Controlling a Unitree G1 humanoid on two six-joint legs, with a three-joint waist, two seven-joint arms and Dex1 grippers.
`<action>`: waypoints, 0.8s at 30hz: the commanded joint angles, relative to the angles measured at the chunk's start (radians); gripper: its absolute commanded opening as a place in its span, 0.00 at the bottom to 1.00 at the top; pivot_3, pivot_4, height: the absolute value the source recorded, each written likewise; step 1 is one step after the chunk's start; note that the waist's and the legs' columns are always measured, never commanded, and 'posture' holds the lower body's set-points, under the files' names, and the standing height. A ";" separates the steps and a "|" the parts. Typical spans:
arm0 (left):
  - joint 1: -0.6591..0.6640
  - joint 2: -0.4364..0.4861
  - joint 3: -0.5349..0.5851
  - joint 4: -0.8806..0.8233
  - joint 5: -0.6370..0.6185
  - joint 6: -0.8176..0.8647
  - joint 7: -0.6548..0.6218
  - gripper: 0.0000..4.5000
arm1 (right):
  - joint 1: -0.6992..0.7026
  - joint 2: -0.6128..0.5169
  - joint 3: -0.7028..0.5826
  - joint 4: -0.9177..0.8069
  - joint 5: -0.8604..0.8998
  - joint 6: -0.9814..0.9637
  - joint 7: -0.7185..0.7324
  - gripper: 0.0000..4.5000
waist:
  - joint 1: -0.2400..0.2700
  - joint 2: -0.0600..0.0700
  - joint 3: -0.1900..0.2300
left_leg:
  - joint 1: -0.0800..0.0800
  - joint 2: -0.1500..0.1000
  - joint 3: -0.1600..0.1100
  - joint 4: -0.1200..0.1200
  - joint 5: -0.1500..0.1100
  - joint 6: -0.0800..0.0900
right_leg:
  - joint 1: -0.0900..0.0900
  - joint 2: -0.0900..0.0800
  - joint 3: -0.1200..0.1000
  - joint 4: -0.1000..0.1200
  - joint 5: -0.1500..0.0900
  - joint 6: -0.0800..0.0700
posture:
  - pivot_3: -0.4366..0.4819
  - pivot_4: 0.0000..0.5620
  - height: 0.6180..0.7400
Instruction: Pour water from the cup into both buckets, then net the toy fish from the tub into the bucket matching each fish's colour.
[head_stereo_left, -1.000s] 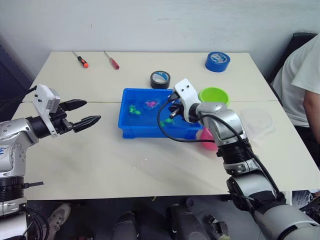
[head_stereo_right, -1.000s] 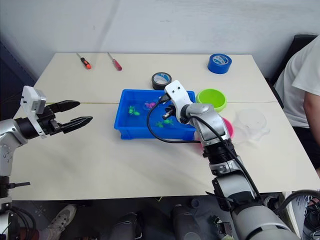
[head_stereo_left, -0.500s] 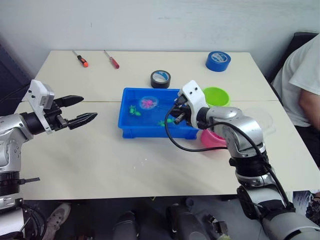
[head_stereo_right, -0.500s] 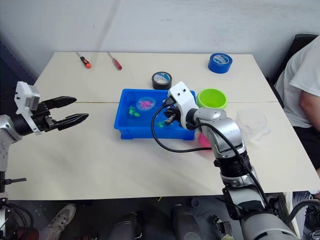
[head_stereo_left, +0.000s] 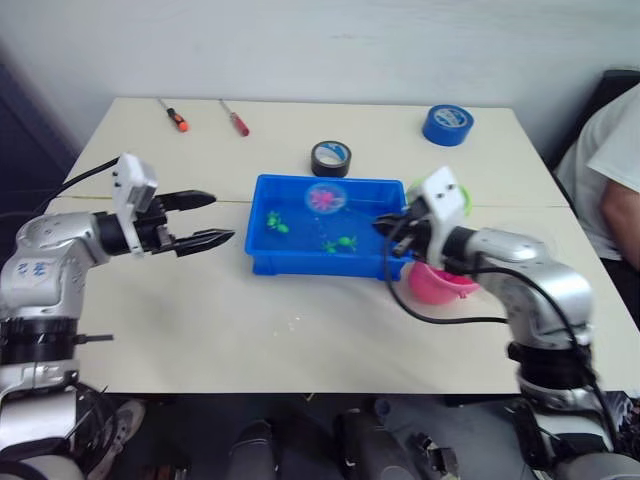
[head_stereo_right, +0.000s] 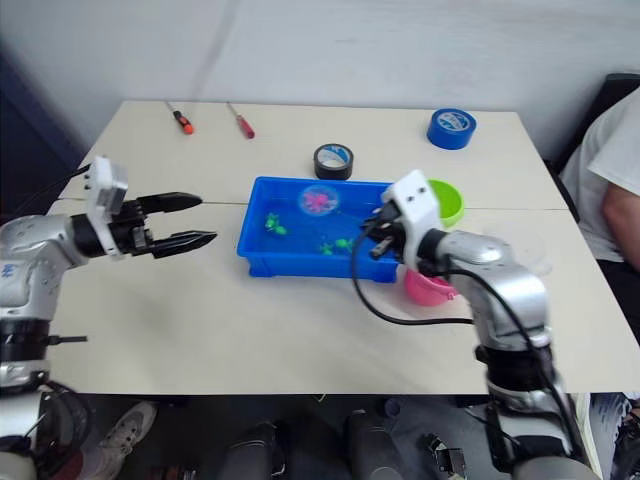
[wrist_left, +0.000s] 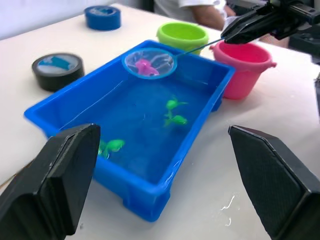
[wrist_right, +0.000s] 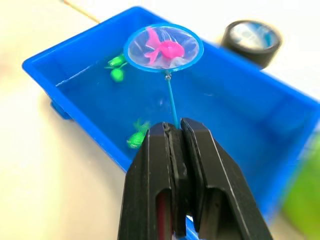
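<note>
My right gripper (head_stereo_left: 393, 226) is shut on the thin handle of the net (wrist_right: 163, 48). The blue hoop hangs over the far side of the tub (head_stereo_left: 262, 255) with a pink toy fish (wrist_right: 165, 50) in it. Two green fish (wrist_left: 178, 120) lie in the tub's water. The pink bucket (head_stereo_left: 440, 283) stands just below and right of that gripper, and the green bucket (wrist_left: 182, 36) is behind it. My left gripper (head_stereo_left: 222, 218) is open, left of the tub, holding nothing. The cup is mostly hidden behind my right forearm.
A black tape roll (head_stereo_left: 330, 158) lies behind the tub and a blue tape roll (head_stereo_left: 447, 124) sits at the back right. Two screwdrivers (head_stereo_left: 172, 115) lie at the back left. A person (head_stereo_left: 615, 170) sits at the table's right edge.
The net came up out of the water with the pink fish in it, and my right gripper drew back right towards the pink bucket. My left gripper moved closer to the tub. The camera shifted.
</note>
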 joint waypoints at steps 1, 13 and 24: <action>-0.034 -0.019 -0.011 -0.003 0.000 -0.011 -0.011 0.99 | 0.071 -0.099 -0.202 -0.154 0.079 0.056 0.030 0.00 | 0.011 0.000 0.000 | 0.000 0.000 0.000 0.000 0.000 0.000 | 0.001 0.000 0.000 -0.001 0.000 0.000 | 0.48 0.27 0.95; 0.010 -0.066 -0.020 -0.083 -0.013 0.038 0.031 0.99 | 0.438 -0.253 -0.516 -0.349 0.115 0.097 0.025 0.00 | 0.014 0.000 0.000 | 0.001 0.001 0.002 0.001 -0.001 0.001 | 0.003 0.002 0.003 -0.004 0.001 0.003 | 0.48 0.27 0.95; 0.015 -0.068 -0.032 -0.109 -0.019 0.063 0.008 0.99 | 0.759 -0.322 -0.512 -0.337 -0.087 -0.198 0.033 0.00 | 0.015 0.000 0.000 | 0.002 0.000 0.002 0.001 0.000 0.001 | 0.004 0.003 0.004 -0.004 0.002 0.004 | 0.48 0.27 0.95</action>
